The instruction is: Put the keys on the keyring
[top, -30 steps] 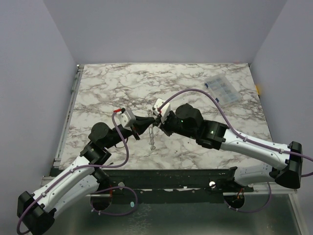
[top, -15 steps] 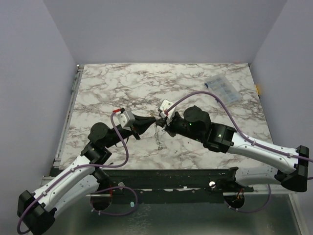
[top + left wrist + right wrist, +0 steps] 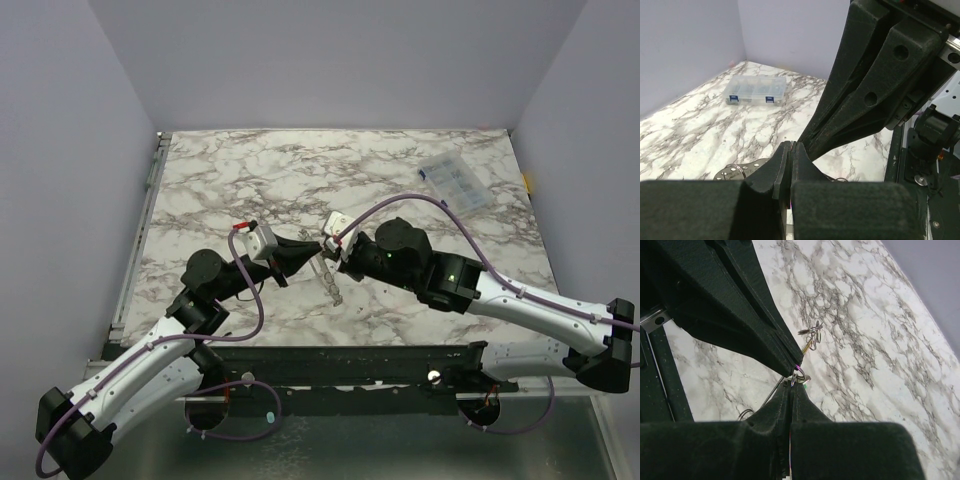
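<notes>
My left gripper (image 3: pixel 311 243) and right gripper (image 3: pixel 323 246) meet tip to tip above the middle of the marble table (image 3: pixel 230 170). In the right wrist view my right gripper (image 3: pixel 793 383) is shut, with a bit of the green key (image 3: pixel 804 385) showing at its tip. The left fingers (image 3: pixel 765 335) pinch a small ring of the keyring (image 3: pixel 799 373). The brass key (image 3: pixel 810 344) hangs beyond on small rings. The grey chain (image 3: pixel 330 280) dangles below the tips. In the left wrist view my left gripper (image 3: pixel 790 145) is shut, and a holed metal strip of the keyring (image 3: pixel 740 170) lies below.
A clear plastic compartment box (image 3: pixel 455 183) lies at the far right of the table and also shows in the left wrist view (image 3: pixel 756 90). Purple cables (image 3: pixel 400 200) arc over both arms. The table's front rail (image 3: pixel 340 355) runs just ahead of the arm bases.
Both grippers stay pinched together. The right arm has pulled right and risen slightly, and the dangling chain has swung from lower left towards the right.
</notes>
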{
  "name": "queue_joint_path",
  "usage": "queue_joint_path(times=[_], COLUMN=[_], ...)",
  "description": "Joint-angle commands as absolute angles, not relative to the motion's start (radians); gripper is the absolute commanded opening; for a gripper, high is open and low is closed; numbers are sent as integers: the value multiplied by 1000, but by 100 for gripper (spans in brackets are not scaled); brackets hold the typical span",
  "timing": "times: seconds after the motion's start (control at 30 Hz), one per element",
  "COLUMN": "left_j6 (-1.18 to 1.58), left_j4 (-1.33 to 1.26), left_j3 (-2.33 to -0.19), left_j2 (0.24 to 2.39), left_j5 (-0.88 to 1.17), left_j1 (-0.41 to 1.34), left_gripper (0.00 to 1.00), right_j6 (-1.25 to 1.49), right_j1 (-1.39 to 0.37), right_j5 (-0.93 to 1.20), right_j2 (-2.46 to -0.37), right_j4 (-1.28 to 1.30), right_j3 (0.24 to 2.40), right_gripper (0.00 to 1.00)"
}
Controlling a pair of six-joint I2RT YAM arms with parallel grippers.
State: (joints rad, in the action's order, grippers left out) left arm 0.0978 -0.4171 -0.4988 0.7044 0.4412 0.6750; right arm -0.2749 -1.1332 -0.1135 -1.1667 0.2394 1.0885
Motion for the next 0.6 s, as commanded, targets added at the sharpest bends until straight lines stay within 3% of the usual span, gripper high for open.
queue_joint_path(times=[0.0, 0.57], left_j6=[108, 129], left_j4=[-447, -451], left_j3=[-511, -520], left_j2=[699, 728], left_j5=[474, 535], left_j1=[668, 667], left_gripper=[0, 0], right_j6=[-319, -366], right_j1=[-1141, -1141], right_j5=[-125, -163], right_j2=[-1141, -1159], right_j4=[279, 271], right_j3=[1079, 1096], right_gripper=[1, 1])
